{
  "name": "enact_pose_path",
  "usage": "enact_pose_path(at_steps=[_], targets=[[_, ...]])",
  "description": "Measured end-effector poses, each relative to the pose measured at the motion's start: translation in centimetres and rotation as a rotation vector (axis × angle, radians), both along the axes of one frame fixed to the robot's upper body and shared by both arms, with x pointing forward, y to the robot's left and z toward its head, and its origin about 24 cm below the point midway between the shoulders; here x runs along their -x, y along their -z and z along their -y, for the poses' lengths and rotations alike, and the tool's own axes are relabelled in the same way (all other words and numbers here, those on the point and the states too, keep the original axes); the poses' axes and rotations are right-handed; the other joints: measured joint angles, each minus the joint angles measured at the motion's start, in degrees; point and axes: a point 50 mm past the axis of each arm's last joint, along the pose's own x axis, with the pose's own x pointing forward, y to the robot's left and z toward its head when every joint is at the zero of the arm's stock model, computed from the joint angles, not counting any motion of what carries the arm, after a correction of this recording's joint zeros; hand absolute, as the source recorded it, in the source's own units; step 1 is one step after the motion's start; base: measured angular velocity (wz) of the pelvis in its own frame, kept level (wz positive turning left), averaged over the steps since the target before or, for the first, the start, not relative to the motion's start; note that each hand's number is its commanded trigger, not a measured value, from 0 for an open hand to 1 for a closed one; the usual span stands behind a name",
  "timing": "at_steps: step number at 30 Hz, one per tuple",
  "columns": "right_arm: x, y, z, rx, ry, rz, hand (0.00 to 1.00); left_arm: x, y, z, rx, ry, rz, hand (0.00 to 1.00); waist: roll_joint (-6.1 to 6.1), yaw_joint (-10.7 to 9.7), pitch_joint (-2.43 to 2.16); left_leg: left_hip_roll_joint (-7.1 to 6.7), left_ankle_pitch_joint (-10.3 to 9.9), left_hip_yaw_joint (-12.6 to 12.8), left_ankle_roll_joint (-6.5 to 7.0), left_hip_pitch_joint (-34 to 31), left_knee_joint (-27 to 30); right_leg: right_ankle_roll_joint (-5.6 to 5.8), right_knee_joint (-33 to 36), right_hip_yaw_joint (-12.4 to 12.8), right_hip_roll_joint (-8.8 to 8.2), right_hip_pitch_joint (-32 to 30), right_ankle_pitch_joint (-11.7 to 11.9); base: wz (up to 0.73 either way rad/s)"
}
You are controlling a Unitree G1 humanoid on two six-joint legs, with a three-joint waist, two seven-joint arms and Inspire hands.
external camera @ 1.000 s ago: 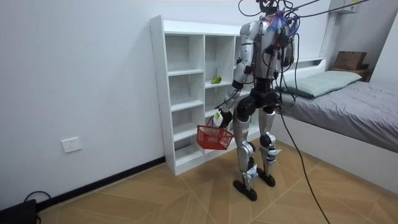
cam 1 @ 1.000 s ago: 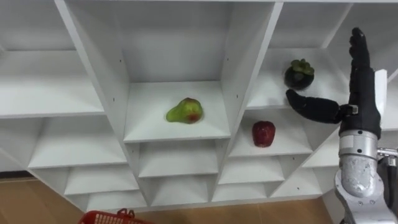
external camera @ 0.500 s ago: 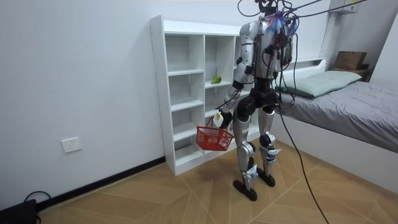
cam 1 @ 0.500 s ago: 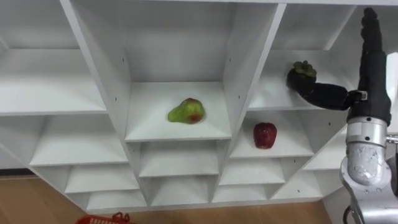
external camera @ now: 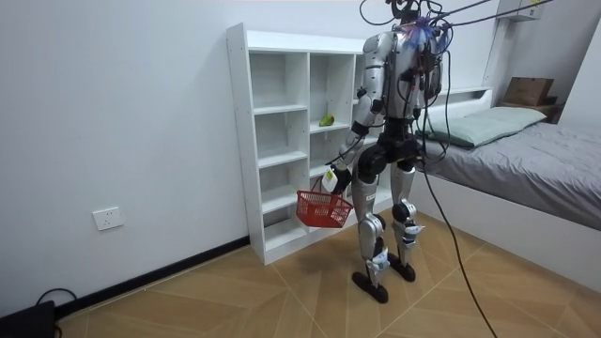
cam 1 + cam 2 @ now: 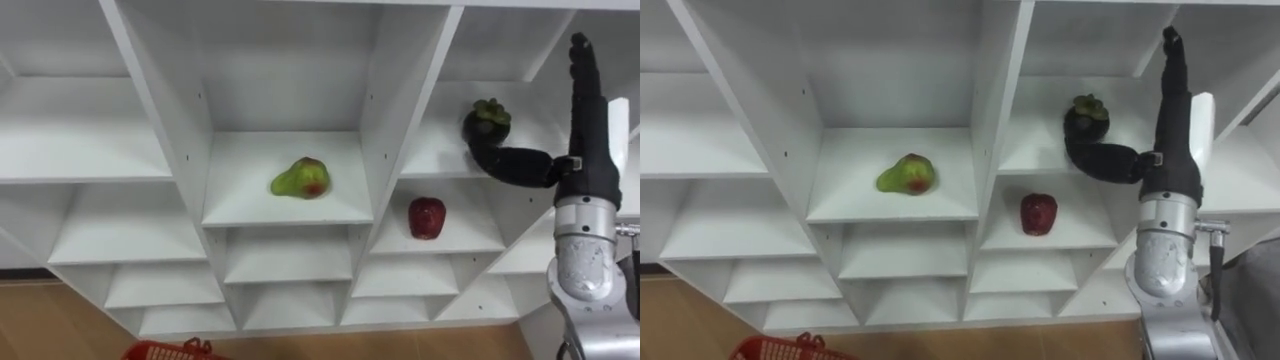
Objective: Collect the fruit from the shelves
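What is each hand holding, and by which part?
The left hand holds the red basket by its handle. The right hand is open, thumb by the mangosteen, gripping nothing.

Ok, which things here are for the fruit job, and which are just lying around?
For the job: green-and-red pear, red apple, dark purple mangosteen, white shelf unit, red plastic basket in the left hand, right hand.
Just lying about: grey bed, pale green pillow, white wall socket.
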Motion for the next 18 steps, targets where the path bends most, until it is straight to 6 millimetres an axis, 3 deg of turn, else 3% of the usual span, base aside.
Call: enact_pose_path(at_steps=[7, 18], targets=[[-0.9, -0.6, -0.3, -0.013, -0.041, 0.006, 0.0, 0.5, 0.1, -0.3, -0.01, -0.017, -0.023, 1.0, -0.58, 0.1, 0.35, -0.01, 0.1, -0.2, -0.04, -0.1, 0.0, -0.04, 0.0, -0.1, -0.01, 0.0, 0.0, 0.0], [-2.1, 1.0, 0.8, -0.014, 0.01, -0.078, 0.0, 0.6, 0.1, -0.4, -0.04, 0.011, -0.049, 1.0, -0.57, 0.1, 0.12, -0.12, 0.1, -1.4, -0.03, -1.1, 0.6, -0.04, 0.0, -1.4, -0.17, -0.2, 0.0, 0.05]])
